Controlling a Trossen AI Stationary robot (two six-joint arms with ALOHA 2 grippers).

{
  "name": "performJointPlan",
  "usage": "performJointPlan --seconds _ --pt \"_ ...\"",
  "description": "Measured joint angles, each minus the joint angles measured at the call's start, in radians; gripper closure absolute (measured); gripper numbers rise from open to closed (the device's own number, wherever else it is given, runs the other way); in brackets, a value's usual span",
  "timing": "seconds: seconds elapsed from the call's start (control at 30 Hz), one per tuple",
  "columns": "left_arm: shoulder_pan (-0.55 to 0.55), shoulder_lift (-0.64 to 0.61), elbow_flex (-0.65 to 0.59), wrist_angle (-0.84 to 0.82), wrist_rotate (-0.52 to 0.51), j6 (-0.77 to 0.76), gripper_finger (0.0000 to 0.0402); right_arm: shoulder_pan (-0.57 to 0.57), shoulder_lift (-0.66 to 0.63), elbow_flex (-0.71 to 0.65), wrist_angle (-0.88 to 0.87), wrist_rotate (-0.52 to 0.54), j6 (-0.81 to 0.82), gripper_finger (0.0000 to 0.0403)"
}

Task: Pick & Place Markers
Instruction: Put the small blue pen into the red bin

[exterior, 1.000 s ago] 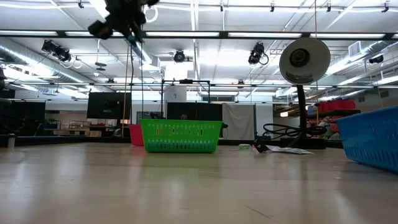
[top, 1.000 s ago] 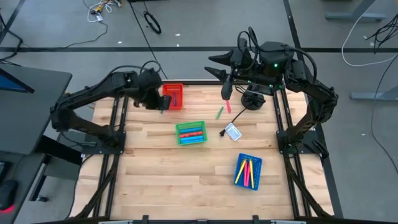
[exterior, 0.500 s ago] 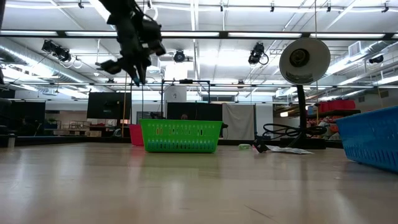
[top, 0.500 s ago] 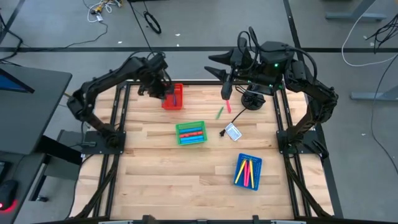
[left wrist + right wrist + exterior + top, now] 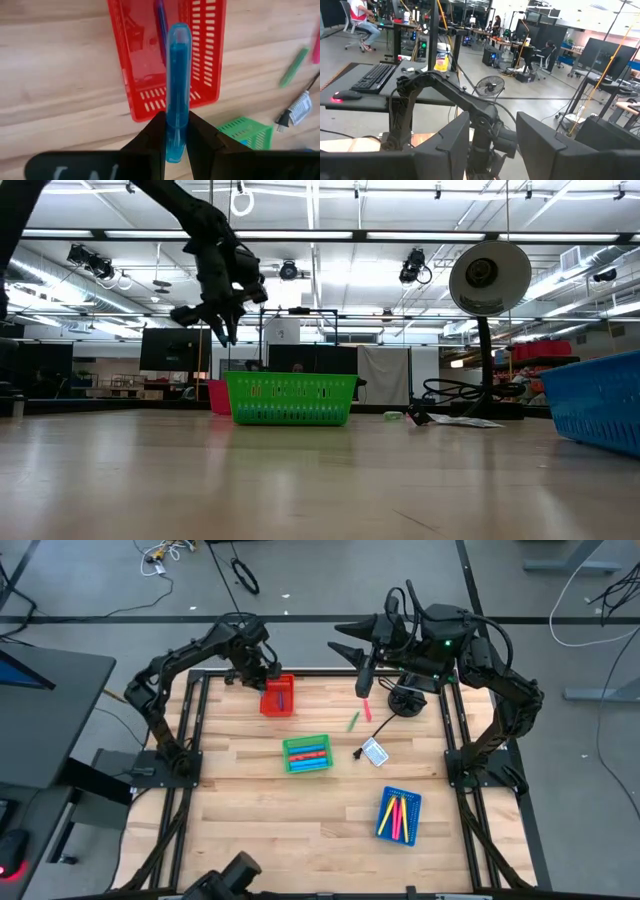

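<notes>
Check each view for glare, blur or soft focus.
High view: even light, sharp. Low view: ceiling lights bright, near tabletop soft, left gripper silhouetted. Left wrist view: blue marker crisp, green marker blurred. Right wrist view: right gripper fingers soft, room clear.

Both arms were matte black, built of slim tubes joined by bulky rounded joints. Black cables looped over the right arm (image 5: 470,650), where a small green light glowed. The left arm's fingers (image 5: 150,140) were flat dark wedges.
</notes>
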Motion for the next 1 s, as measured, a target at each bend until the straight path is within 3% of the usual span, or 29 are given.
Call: performJointPlan --seconds 0.4,1.0 --pt "-0.007 0.138 0.016 0.027 -0.034 0.036 0.0348 0.000 0.000 0.000 -0.027 0.000 0.004 0.0240" --pt "-0.057 0.296 0.016 0.171 -0.036 -0.034 0.0348 -0.031 0.000 0.000 -0.076 0.000 0.031 0.0240"
